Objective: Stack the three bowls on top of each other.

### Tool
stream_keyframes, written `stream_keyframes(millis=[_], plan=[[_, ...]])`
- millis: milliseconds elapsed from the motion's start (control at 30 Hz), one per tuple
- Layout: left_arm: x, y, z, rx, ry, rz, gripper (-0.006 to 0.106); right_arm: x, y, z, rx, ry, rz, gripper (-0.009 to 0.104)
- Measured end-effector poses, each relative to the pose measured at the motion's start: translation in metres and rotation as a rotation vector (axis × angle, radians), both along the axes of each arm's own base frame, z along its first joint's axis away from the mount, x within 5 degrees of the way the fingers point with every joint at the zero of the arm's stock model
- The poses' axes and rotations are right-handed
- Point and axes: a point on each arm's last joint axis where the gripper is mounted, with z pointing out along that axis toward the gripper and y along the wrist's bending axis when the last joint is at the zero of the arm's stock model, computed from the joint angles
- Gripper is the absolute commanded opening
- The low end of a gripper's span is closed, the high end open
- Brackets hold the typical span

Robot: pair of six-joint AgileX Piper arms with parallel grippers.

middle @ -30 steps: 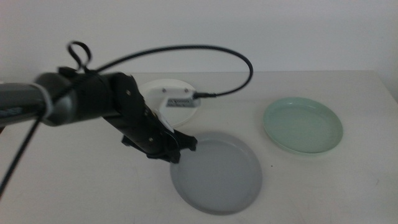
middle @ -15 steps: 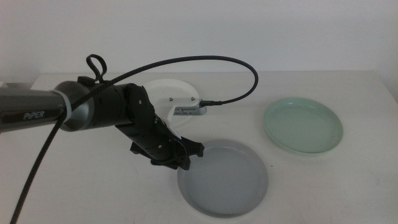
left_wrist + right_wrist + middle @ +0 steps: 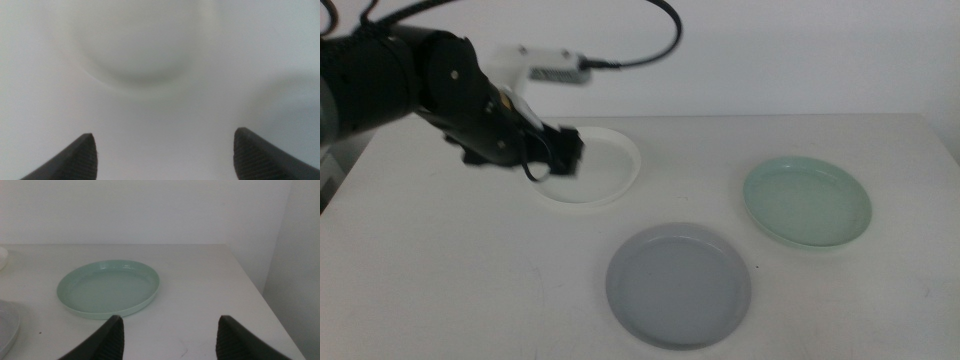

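Left arm: reaches in from the left, raised above the table.
Left gripper (image 3: 560, 152): jaws spread wide, pointing down.
Right gripper (image 3: 167, 330): jaws parted, held above the table.

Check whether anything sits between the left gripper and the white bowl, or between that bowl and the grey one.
Nothing visible does. The left gripper, jaws open, hangs short of the white bowl. The table between it and the grey bowl is bare. The mint green bowl lies off to the side, and the right gripper waits beyond it.
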Motion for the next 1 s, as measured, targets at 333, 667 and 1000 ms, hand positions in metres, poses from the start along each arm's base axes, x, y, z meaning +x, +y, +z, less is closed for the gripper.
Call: stream_keyframes(millis=[333,667,1000], plan=[[0.058,0.032,-0.016,0.032,-0.199,0.147,0.105,0.0,0.0,0.0,0.0,0.0,0.0,0.048],[0.123,0.037,-0.088,0.033,-0.125,0.202,0.105,0.0,0.0,0.0,0.0,0.0,0.0,0.048],[0.142,0.031,-0.138,0.017,-0.123,0.199,0.082,0.0,0.0,0.0,0.0,0.0,0.0,0.048]])
